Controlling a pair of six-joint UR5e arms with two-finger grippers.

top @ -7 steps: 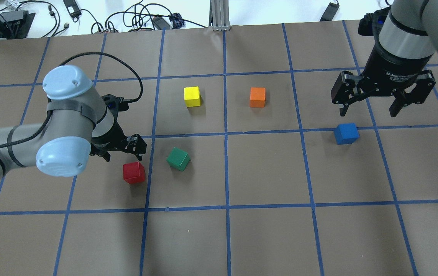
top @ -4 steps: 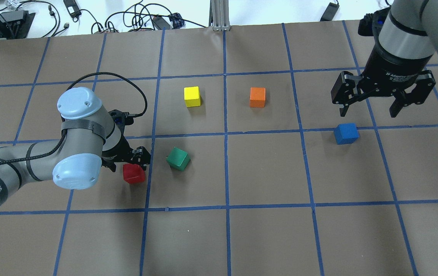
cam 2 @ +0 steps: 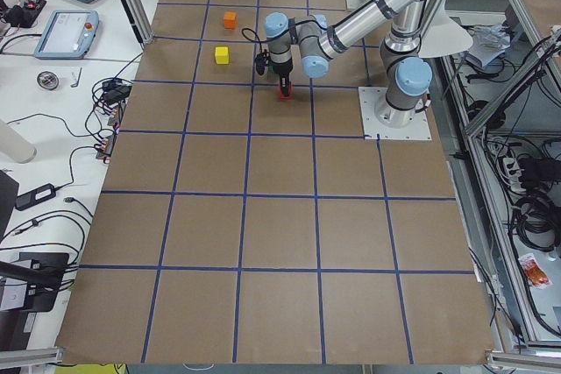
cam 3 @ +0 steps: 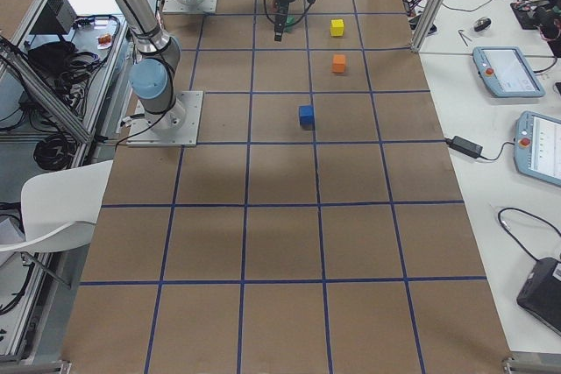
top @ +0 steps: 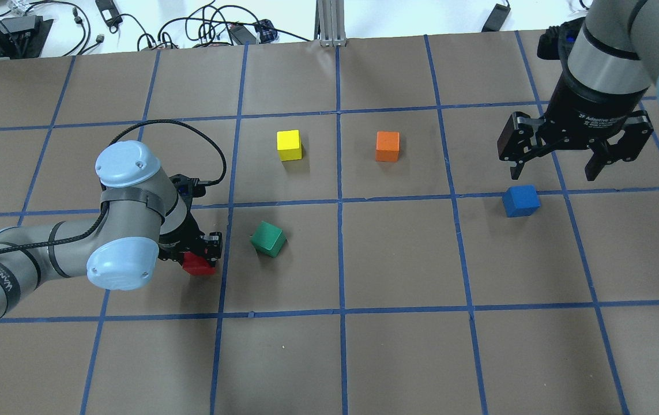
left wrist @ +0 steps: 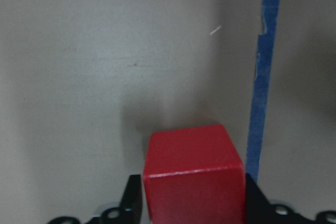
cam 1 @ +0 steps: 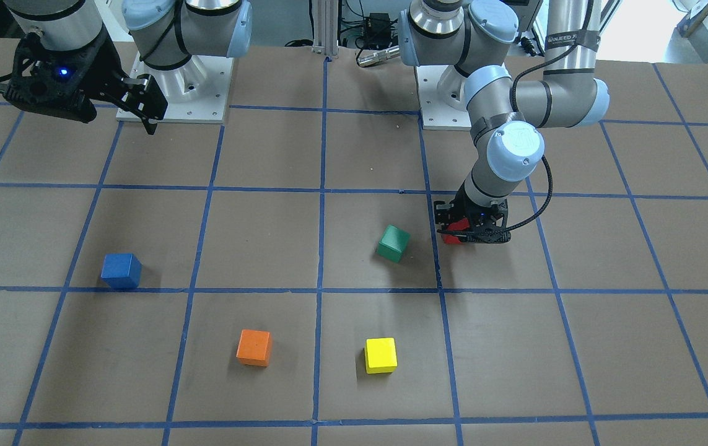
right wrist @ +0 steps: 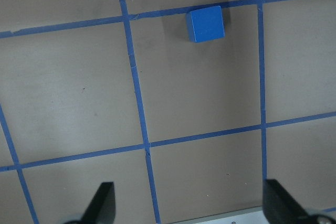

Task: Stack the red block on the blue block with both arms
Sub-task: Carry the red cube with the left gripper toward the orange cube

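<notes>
The red block (top: 199, 267) rests on the table left of centre, and the left wrist view shows it (left wrist: 193, 174) between the two fingers. My left gripper (top: 197, 254) is lowered over it, with its fingers at either side of it, still closing. It also shows in the front-facing view (cam 1: 469, 231). The blue block (top: 520, 200) lies on the table at the right, alone. My right gripper (top: 554, 169) hangs open and empty, high above the table just behind the blue block, which shows in the right wrist view (right wrist: 205, 23).
A green block (top: 268, 238) lies tilted just to the right of the red block. A yellow block (top: 289, 144) and an orange block (top: 387, 146) sit further back near the middle. The brown table carries a grid of blue tape.
My left gripper has moved forward and down onto the red block, and its fingers are closing in on it. My right gripper has barely moved.
</notes>
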